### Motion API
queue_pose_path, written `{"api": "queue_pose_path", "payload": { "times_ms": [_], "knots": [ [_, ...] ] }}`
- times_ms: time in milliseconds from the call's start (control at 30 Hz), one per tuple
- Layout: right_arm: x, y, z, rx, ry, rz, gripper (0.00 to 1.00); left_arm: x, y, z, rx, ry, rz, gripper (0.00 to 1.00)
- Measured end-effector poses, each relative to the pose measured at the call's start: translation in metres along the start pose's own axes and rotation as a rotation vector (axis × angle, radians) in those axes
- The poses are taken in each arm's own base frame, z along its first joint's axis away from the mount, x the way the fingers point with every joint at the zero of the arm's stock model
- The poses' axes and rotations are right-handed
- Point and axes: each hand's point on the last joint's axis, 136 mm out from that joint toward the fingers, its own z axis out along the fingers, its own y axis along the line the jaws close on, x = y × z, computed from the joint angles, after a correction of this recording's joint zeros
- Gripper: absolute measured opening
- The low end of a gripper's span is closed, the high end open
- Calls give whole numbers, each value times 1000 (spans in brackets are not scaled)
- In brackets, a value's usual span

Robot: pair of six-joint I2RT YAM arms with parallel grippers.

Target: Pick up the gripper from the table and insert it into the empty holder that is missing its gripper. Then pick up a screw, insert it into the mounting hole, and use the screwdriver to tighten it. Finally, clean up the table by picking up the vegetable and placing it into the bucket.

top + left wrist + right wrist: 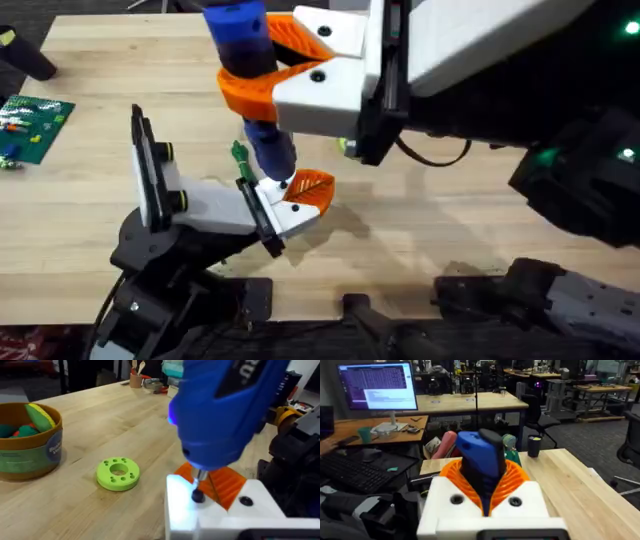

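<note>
While the left arm carries the holder (215, 205), the right jaws (290, 65) clench the screwdriver (250, 80), its tip down on the gripper (305, 195) seated in that holder. Whether the left jaws are released or clenched, I cannot tell.

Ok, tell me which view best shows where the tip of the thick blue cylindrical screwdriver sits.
Left wrist: the blue screwdriver shows its metal bit meeting a dark screw on the white base. Overhead shows the screwdriver from above, its tip hidden. Right wrist shows its body between orange fingers.

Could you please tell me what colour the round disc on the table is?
Bright green disc, clearest in the left wrist view.
</note>
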Motion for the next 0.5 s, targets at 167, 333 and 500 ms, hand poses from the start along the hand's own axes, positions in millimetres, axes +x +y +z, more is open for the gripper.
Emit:
{"api": "queue_pose_path", "payload": {
  "times_ms": [167, 333, 500],
  "knots": [
    [2, -1, 1, 0, 4, 13, 49, 0, 0, 0, 0, 0, 0, 11],
    [7, -4, 6, 2, 12, 40, 49, 0, 0, 0, 0, 0, -1, 11],
    [10, -5, 7, 3, 21, 58, 49, 0, 0, 0, 0, 0, -1, 11]
  ]
}}
